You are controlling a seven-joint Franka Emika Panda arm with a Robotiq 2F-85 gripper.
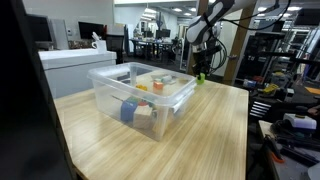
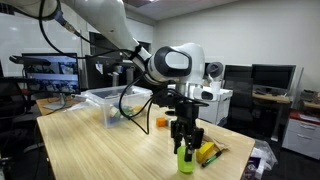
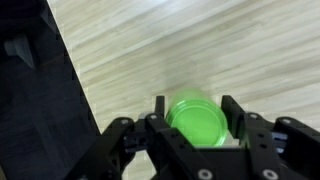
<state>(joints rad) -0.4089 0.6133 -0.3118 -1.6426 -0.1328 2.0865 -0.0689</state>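
Note:
A bright green cylindrical cup (image 3: 195, 122) stands upright on the wooden table near its edge. In the wrist view my gripper (image 3: 194, 105) is straight above it, and one dark finger (image 3: 160, 104) presses each side of its rim. In both exterior views the gripper (image 2: 186, 143) (image 1: 199, 68) points down over the cup (image 2: 186, 163) (image 1: 199, 79), whose lower part shows below the fingers. The jaws are shut on the cup, which still rests on the table.
A yellow block and a green marker lie just beside the cup, and an orange object (image 2: 161, 123) sits further in. A clear plastic bin (image 1: 110, 75) (image 2: 105, 97) holds a blue block and other blocks. The table edge (image 3: 70, 75) runs close on one side.

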